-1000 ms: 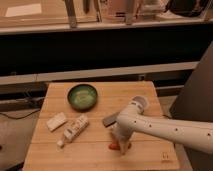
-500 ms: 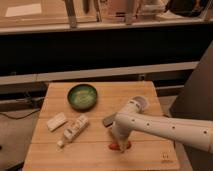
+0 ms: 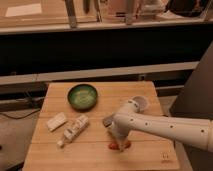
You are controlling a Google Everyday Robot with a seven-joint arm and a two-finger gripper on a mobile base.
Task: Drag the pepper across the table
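Observation:
The pepper (image 3: 120,145) is a small orange-red piece lying on the light wooden table (image 3: 75,156), near its front edge and right of centre. My gripper (image 3: 119,140) points down right over it, at the end of the white arm (image 3: 165,127) that reaches in from the right. The gripper covers the pepper's middle, so only its two ends show. Whether the gripper touches the pepper is not visible.
A green bowl (image 3: 82,96) stands at the back of the table. A white bottle (image 3: 75,128) lies beside a white block (image 3: 56,121) on the left. A dark grey block (image 3: 107,120) sits just left of the wrist, and a pale round cup (image 3: 141,103) behind the arm.
The wrist has settled slightly lower over the pepper. The pepper and the other things lie where they were.

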